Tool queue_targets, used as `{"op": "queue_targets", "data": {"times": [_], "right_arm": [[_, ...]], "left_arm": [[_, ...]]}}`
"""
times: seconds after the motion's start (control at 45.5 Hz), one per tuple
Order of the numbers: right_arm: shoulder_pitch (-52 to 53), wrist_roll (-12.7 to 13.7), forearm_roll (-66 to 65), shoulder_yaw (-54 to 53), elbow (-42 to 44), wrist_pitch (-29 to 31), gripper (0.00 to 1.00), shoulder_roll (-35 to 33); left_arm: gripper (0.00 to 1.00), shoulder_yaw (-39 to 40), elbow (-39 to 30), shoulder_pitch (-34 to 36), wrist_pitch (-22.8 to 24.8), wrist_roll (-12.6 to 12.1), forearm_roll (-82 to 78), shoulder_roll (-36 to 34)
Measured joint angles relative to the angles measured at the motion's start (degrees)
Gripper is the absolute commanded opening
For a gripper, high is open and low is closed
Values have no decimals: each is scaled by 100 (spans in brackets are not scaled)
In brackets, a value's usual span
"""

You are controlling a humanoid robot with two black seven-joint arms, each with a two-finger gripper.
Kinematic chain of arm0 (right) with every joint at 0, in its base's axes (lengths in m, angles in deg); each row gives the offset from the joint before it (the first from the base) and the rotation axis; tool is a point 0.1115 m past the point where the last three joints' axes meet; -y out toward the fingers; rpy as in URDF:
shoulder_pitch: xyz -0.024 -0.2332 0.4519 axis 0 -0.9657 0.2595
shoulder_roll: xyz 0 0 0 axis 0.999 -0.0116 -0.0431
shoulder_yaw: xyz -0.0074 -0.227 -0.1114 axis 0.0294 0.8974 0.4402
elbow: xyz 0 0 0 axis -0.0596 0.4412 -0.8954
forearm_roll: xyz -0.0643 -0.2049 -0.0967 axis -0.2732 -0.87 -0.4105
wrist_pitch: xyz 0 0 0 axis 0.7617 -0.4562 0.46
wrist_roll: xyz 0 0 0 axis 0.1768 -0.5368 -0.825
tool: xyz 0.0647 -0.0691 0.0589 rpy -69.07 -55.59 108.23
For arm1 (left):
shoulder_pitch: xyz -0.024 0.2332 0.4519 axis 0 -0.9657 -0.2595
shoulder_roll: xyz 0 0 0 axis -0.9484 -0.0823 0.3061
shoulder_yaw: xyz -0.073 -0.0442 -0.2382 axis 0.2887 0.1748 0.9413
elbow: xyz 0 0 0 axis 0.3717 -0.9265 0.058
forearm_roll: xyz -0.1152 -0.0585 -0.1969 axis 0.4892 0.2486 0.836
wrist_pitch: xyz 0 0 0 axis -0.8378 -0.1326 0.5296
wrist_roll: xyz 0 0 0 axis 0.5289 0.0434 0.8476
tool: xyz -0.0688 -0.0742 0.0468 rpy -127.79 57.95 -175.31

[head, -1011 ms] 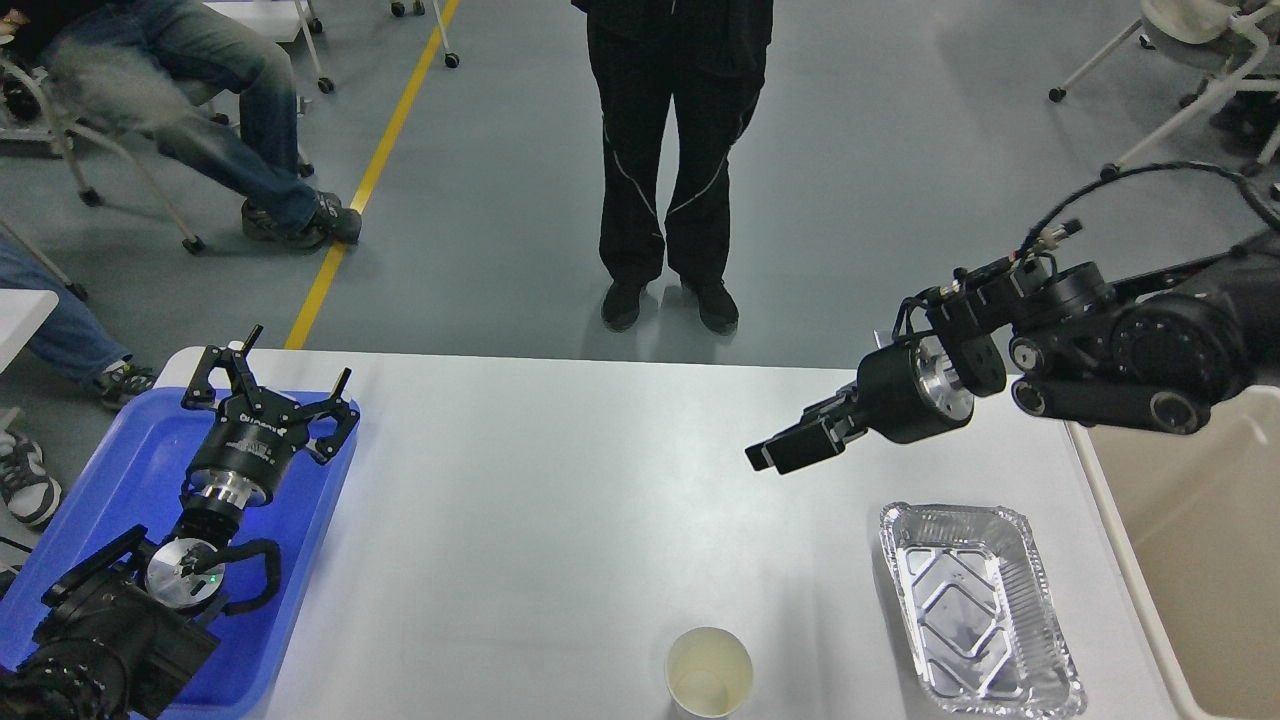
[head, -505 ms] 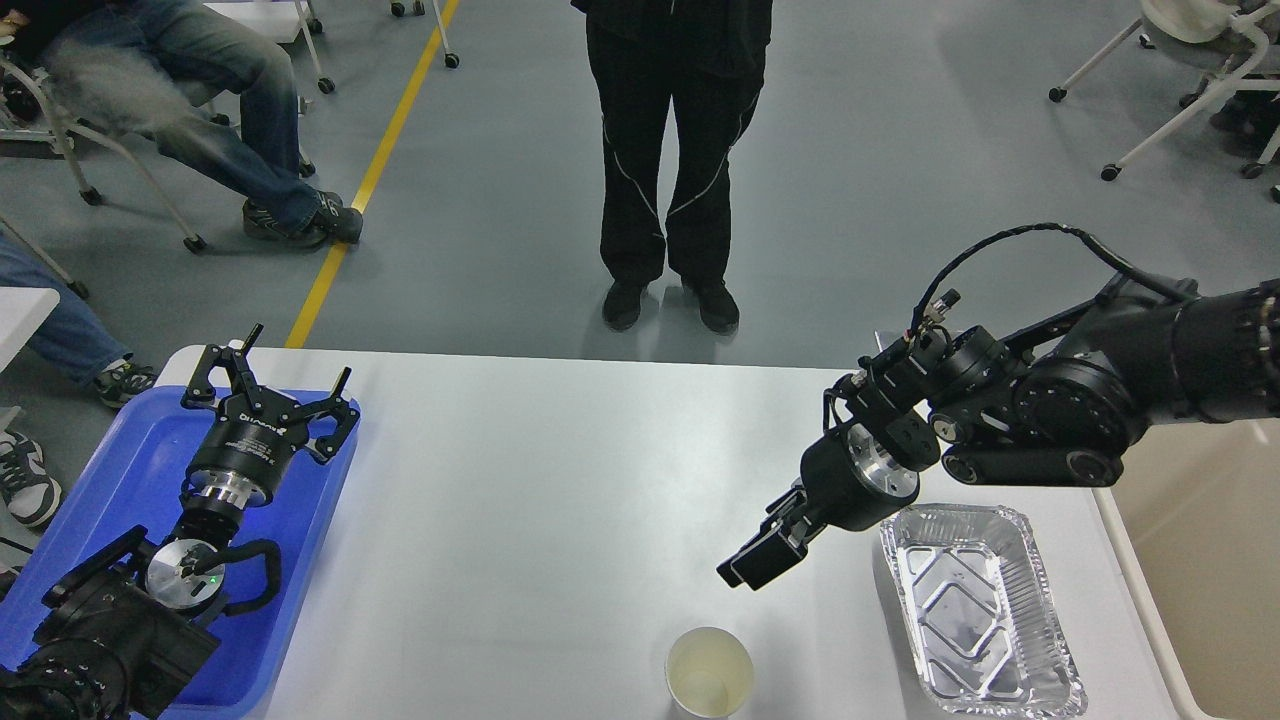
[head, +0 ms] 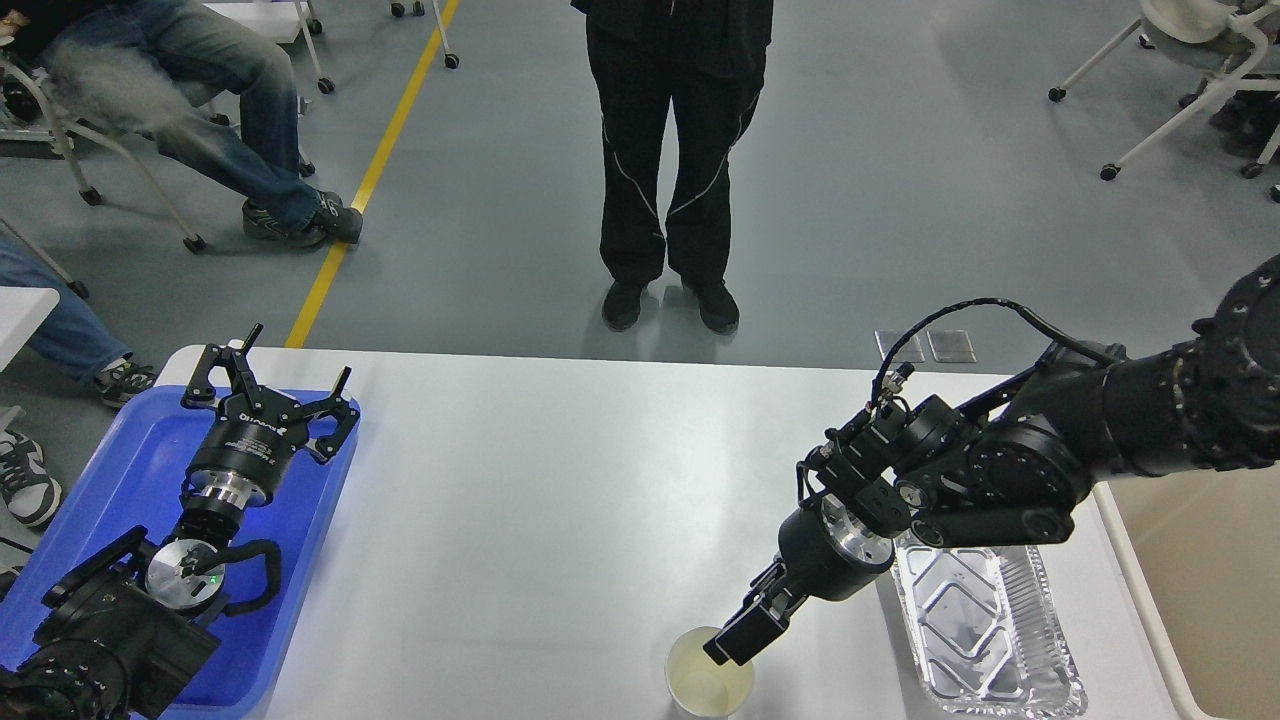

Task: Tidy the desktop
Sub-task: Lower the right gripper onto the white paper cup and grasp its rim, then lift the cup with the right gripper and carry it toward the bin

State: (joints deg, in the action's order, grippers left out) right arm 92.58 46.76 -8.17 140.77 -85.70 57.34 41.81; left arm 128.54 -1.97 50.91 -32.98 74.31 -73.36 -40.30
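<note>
On the white bench (head: 560,520), the right hand (head: 735,642), fingers open, reaches the paper cup's (head: 708,678) rim near the front edge and could tip it; the left hand (head: 268,392) is wide.

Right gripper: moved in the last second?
Yes. The right gripper came down and toward the robot, from above the far side of the desktop to the rim of the paper cup, which stayed put.

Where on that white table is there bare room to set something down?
The desktop is bare in the wide middle, between the blue tray and the paper cup. The right end is crowded: cup, foil tray and right hand.
</note>
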Motion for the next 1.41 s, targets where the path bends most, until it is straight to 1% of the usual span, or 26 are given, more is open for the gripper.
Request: {"op": "queue_targets", "data": {"times": [0.44, 0.527, 0.549, 0.615, 0.659, 0.703, 0.791, 0.813, 0.857, 0.879, 1.011, 1.143, 1.231, 1.407], "right_arm": [[-827, 2, 18, -17, 862, -42, 100, 326], [-960, -2, 15, -20, 999, -48, 97, 351], [-983, -5, 8, -20, 1021, -48, 95, 355], [-1055, -18, -15, -20, 1095, -54, 84, 368], [-1085, -26, -28, -19, 1123, -55, 80, 374], [-1111, -37, -47, -12, 1155, -57, 69, 377], [-1137, -108, -116, 2, 1189, -59, 40, 380], [-1139, -138, -138, 5, 1196, -59, 31, 381], [-1140, -242, -205, 14, 1211, -61, 7, 381], [-1140, -283, -231, 17, 1215, -61, 0, 380], [-1106, -571, -464, 32, 1236, -62, 0, 366], [-1058, -788, -607, 39, 1248, -66, 0, 350], [-1030, -904, -666, 39, 1252, -85, 0, 343], [-1002, -1039, -721, 39, 1258, -140, 0, 321]], "left_arm": [[100, 0, -1, 0, 0, 0, 0, 0], [100, 0, -1, 0, 0, 0, 0, 0], [100, 0, -1, 0, 0, 0, 0, 0], [100, 0, -1, 0, 0, 0, 0, 0], [100, 0, -1, 0, 0, 0, 0, 0], [100, 0, -1, 0, 0, 0, 0, 0], [100, 0, -1, 0, 0, 0, 0, 0], [100, 0, -1, 0, 0, 0, 0, 0], [100, 0, -1, 0, 0, 0, 0, 0], [100, 0, -1, 0, 0, 0, 0, 0], [100, 0, 0, 0, 0, 0, 0, 0], [100, 0, 0, 0, 0, 0, 0, 0], [100, 0, 0, 0, 0, 0, 0, 0], [100, 0, 0, 0, 0, 0, 0, 0]]}}
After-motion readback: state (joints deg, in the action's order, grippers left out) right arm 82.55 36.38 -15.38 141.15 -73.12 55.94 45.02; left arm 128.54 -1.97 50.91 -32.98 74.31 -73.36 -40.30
